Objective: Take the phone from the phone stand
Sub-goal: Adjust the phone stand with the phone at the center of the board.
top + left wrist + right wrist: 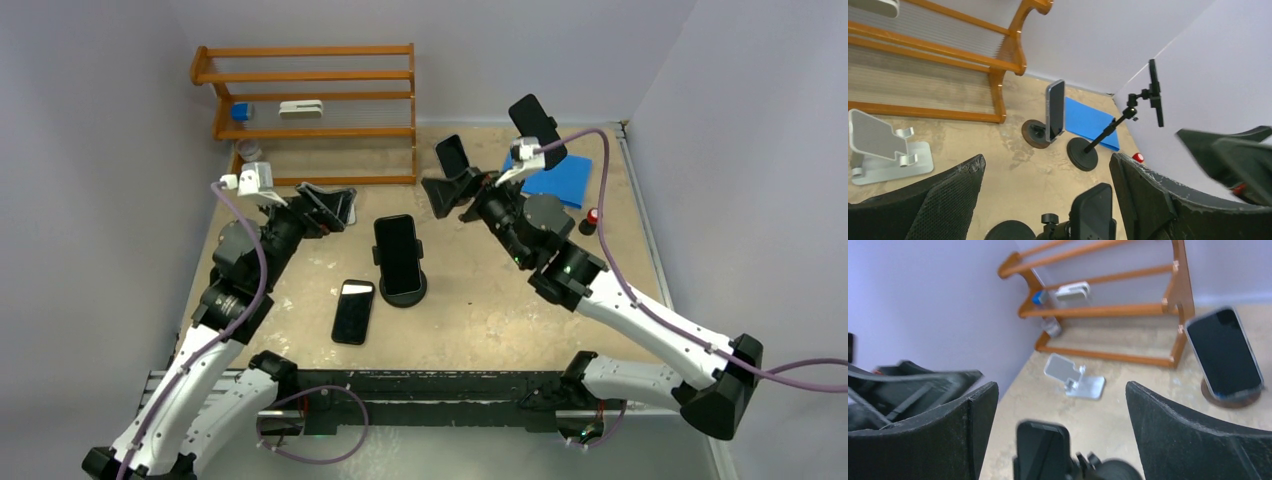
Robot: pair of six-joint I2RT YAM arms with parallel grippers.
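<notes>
The removal looks not yet begun: the phone point(398, 252) is still upright in the phone stand point(405, 293), low between the two claws and just ahead of their fingers. The left gripper point(1047, 165) and the right gripper point(1062, 390) each have their jaws spread wide and hold nothing, and neither touches the stand. Gripping the phone and lifting it clear remains, while a second phone point(353, 311) lies flat beside the stand's base, nearer the left gripper.

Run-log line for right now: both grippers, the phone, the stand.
left gripper: open, empty | right gripper: open, empty | phone: upright in black stand, untouched | second phone: flat on table beside stand
</notes>
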